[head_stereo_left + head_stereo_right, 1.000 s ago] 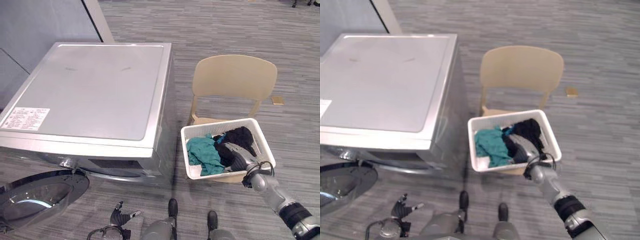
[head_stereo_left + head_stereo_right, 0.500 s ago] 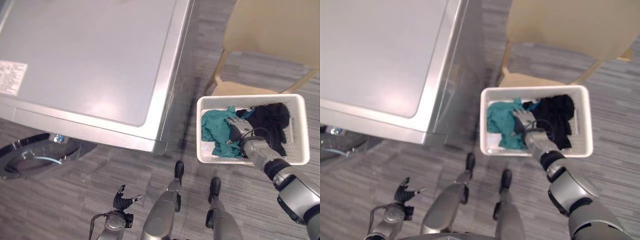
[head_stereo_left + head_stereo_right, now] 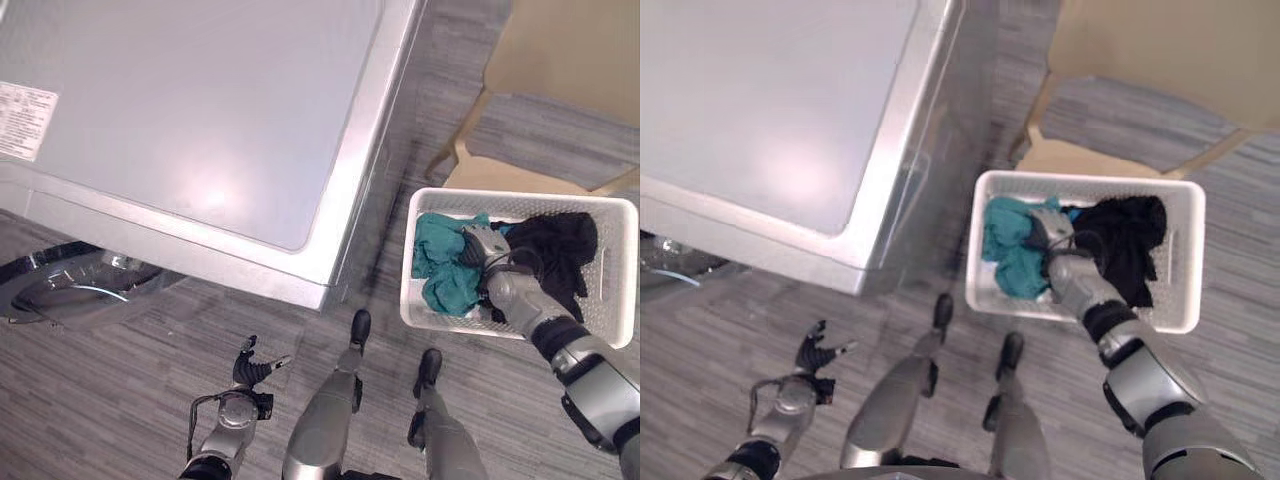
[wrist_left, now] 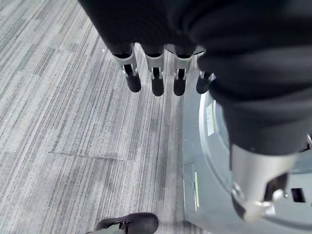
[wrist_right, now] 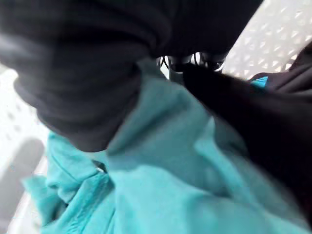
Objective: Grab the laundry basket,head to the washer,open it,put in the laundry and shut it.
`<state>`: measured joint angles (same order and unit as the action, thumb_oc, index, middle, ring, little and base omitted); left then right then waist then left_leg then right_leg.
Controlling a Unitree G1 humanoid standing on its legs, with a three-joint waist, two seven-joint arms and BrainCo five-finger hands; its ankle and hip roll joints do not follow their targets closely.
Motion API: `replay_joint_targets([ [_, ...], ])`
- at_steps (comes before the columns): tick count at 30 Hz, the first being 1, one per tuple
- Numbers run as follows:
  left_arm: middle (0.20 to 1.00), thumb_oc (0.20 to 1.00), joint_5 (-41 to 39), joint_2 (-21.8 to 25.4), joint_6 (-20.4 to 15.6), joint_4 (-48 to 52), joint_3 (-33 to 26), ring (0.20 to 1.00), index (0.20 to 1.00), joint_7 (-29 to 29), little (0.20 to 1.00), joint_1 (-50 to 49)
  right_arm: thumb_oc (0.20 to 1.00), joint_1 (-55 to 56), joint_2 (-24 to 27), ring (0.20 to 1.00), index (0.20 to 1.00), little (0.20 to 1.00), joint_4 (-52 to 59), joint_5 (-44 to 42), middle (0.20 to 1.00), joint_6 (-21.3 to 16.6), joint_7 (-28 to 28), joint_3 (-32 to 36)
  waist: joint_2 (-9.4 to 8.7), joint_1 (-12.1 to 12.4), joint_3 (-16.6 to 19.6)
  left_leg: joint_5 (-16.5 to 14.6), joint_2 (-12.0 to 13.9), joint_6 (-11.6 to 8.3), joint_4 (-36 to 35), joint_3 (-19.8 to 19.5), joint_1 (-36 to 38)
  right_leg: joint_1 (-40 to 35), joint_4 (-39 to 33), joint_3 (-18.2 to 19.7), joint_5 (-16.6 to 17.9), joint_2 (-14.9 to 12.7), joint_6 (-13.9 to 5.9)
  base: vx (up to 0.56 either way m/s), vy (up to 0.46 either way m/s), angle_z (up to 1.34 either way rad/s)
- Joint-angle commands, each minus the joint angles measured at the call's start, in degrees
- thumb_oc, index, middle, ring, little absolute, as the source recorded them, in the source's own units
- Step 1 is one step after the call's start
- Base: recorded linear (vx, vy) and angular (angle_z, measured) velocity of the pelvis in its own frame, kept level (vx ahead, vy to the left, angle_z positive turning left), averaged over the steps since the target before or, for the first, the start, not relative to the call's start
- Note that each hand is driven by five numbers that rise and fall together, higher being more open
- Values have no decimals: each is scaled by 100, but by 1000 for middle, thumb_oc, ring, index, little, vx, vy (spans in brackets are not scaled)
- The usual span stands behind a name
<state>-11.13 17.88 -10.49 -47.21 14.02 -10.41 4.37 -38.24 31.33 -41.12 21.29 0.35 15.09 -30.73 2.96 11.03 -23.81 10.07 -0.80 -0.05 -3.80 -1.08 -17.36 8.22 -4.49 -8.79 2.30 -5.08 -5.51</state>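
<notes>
A white laundry basket (image 3: 624, 268) rests on a beige chair (image 3: 570, 50) to the right of the washer (image 3: 200, 110). It holds a teal cloth (image 3: 445, 272) and a black cloth (image 3: 565, 255). My right hand (image 3: 487, 248) is down in the basket, where the two cloths meet; in the right wrist view the teal cloth (image 5: 185, 175) and the black cloth (image 5: 253, 112) crowd against it. The washer's round door (image 3: 70, 290) hangs open at the lower left. My left hand (image 3: 250, 370) stays low over the floor, open, with its fingers (image 4: 156, 83) straight.
The washer's flat grey top takes up the upper left. Grey striped carpet (image 3: 120, 400) lies in front of the washer and round the chair. The open door (image 4: 214, 161) juts out close beside my left hand.
The camera has tipped down and closer. My right hand has slid from the black cloth toward the teal one, deeper into the basket. The left hand has kept its place.
</notes>
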Motion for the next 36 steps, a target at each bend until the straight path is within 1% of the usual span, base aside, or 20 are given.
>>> replay_joint_targets([
  [1, 1000, 1000, -164, 67, 82, -65, 6, 1000, 1000, 60, 1000, -273, 200, 192, -91, 200, 200, 200, 591, -973, 200, -389, 51, 389, -97, 30, 282, -624, 12, -233, 177, -7, 125, 457, 622, 137, -345, -177, -91, 72, 36, 0],
  [2, 1000, 1000, -116, 35, 154, -42, -82, 1000, 1000, 136, 1000, -380, 200, 674, -321, 200, 200, 200, 1051, -1495, 200, -529, -65, 803, -127, -41, 394, -705, -5, -200, 166, 16, 345, 249, 605, 139, -378, -185, -105, 53, 24, -11],
  [6, 1000, 1000, 16, 17, 271, 5, -285, 1000, 1000, 262, 1000, -604, 200, 1387, -528, 200, 200, 200, 1974, -2214, 200, -782, -399, 1393, -230, -184, 673, -847, -20, -126, 177, 72, 690, -88, 562, 157, -407, -217, -142, 79, 38, -4],
  [11, 1000, 1000, 111, -28, 361, 129, -495, 1000, 1000, 397, 1000, -928, 200, 2130, -726, 200, 200, 200, 2888, -2938, 200, -997, -895, 1835, -360, -336, 992, -1140, -47, -22, 382, 256, 1151, -490, 545, 305, -412, -256, -216, 68, 84, -20],
  [15, 1000, 1000, 134, -40, 386, 257, -609, 1000, 1000, 466, 1000, -1091, 200, 2455, -798, 200, 200, 200, 3455, -3305, 200, -1038, -1175, 2042, -390, -411, 1147, -1195, -45, 29, 309, 396, 1445, -576, 561, 422, -323, -269, -271, -6, 73, -38],
  [17, 1000, 1000, 77, 13, 368, 628, -656, 1000, 1000, 491, 1000, -1131, 200, 2675, -880, 200, 200, 200, 3872, -3580, 200, -1130, -1333, 2190, -340, -480, 1090, -1111, 35, 50, 295, 464, 1485, -483, 1096, 433, -449, -184, -301, -191, 32, -24],
  [20, 1000, 1000, 77, 185, 348, 1216, -721, 1000, 1000, 424, 1000, -1109, 200, 2929, -901, 200, 200, 200, 4289, -3643, 200, -1253, -1337, 2397, -317, -524, 1003, -966, 104, 64, 427, 393, 1338, -541, 2193, 655, -939, 149, -203, -229, -33, -7],
  [21, 1000, 1000, 77, 185, 349, 1218, -721, 1000, 1000, 424, 1000, -1109, 200, 2929, -901, 200, 200, 200, 4291, -3643, 200, -1251, -1337, 2398, -311, -520, 1016, -957, 113, 62, 426, 395, 1320, -525, 2183, 657, -922, 159, -200, -244, -164, 40],
  [22, 1000, 1000, 33, 264, 291, 1622, -779, 1000, 1000, 379, 1000, -1137, 200, 3098, -959, 200, 200, 200, 4580, -3584, 200, -1323, -1263, 2578, -391, -463, 1126, -804, 85, 30, 437, 289, 1168, -751, 2651, 921, -1055, 469, -183, -218, -194, 40],
  [23, 1000, 1000, 1, 276, 275, 1808, -808, 1000, 1000, 394, 1000, -1169, 200, 3170, -947, 200, 200, 200, 4699, -3520, 200, -1303, -1250, 2649, -416, -423, 1185, -748, 86, 8, 449, 240, 1073, -841, 2727, 1025, -1060, 561, -150, -275, -258, 40],
  [24, 1000, 1000, -34, 303, 255, 1978, -822, 1000, 1000, 369, 1000, -1199, 200, 3217, -969, 200, 200, 200, 4803, -3476, 200, -1324, -1200, 2669, -471, -367, 1228, -711, 52, -4, 470, 202, 953, -979, 2588, 1143, -1121, 611, -97, -202, -222, 34],
  [25, 1000, 1000, -114, 302, 215, 2210, -822, 1000, 1000, 337, 1000, -1252, 200, 3187, -995, 200, 200, 200, 4803, -3487, 200, -1289, -1170, 2677, -515, -304, 1225, -609, 41, -53, 508, 112, 798, -1158, 2284, 1266, -1388, 683, 82, -144, -166, 54],
  [26, 1000, 1000, -115, 306, 222, 2221, -824, 1000, 1000, 336, 1000, -1259, 200, 3186, -999, 200, 200, 200, 4800, -3488, 200, -1289, -1170, 2676, -521, -313, 1222, -611, 35, -54, 512, 104, 801, -1173, 2269, 1257, -1387, 678, 84, -314, -256, 52],
  [27, 1000, 1000, -156, 354, 207, 2559, -812, 1000, 1000, 331, 1000, -1309, 200, 3042, -1005, 200, 200, 200, 4779, -3681, 200, -1308, -1121, 2581, -485, -202, 1226, -285, 92, -260, 517, 40, 487, -1327, 1635, 1306, -1568, 791, 296, -228, -156, 28],
  [28, 1000, 1000, -156, 354, 208, 2560, -812, 1000, 1000, 331, 1000, -1310, 200, 3042, -1005, 200, 200, 200, 4778, -3681, 200, -1308, -1121, 2581, -485, -203, 1228, -285, 92, -260, 517, 39, 485, -1326, 1632, 1306, -1566, 792, 297, -610, -313, 30],
  [29, 1000, 1000, -201, 390, 139, 3100, -710, 1000, 1000, 410, 1000, -1279, 200, 2920, -894, 200, 200, 200, 4866, -3775, 200, -1299, -1106, 2475, -296, -142, 1124, 130, 190, -539, 208, -53, 219, -1146, 1307, 1176, -1584, 966, 447, -381, -159, 37],
  [30, 1000, 1000, -200, 386, 143, 3106, -712, 1000, 1000, 410, 1000, -1279, 200, 2914, -889, 200, 200, 200, 4861, -3776, 200, -1301, -1107, 2473, -287, -159, 1126, 144, 191, -543, 195, -71, 215, -1141, 1307, 1159, -1580, 973, 450, -529, -187, 62],
  [32, 1000, 1000, -27, 455, 100, 3349, -521, 1000, 1000, 465, 1000, -1099, 200, 2834, -770, 200, 200, 200, 4823, -3741, 200, -1267, -1088, 2398, -290, -261, 1034, -106, 172, -488, 223, 87, 217, -980, 1246, 909, -1429, 863, 419, -355, -53, 69],
  [35, 1000, 1000, 507, 727, -81, 3964, -122, 1000, 1000, 544, 1000, -658, 200, 2760, -675, 200, 200, 200, 4959, -3649, 200, -1218, -1122, 2198, -474, -552, 1082, -822, 219, -334, 1033, 342, 531, -822, 973, 372, -1132, 481, 353, -363, -21, 126],
  [36, 1000, 1000, 638, 768, -136, 4145, 112, 1000, 1000, 566, 1000, -456, 200, 2715, -691, 200, 200, 200, 4967, -3624, 200, -1200, -1156, 2033, -515, -670, 1203, -1215, 252, -331, 1059, 334, 1034, -782, 938, 205, -1103, 374, 328, -199, 79, 119],
])
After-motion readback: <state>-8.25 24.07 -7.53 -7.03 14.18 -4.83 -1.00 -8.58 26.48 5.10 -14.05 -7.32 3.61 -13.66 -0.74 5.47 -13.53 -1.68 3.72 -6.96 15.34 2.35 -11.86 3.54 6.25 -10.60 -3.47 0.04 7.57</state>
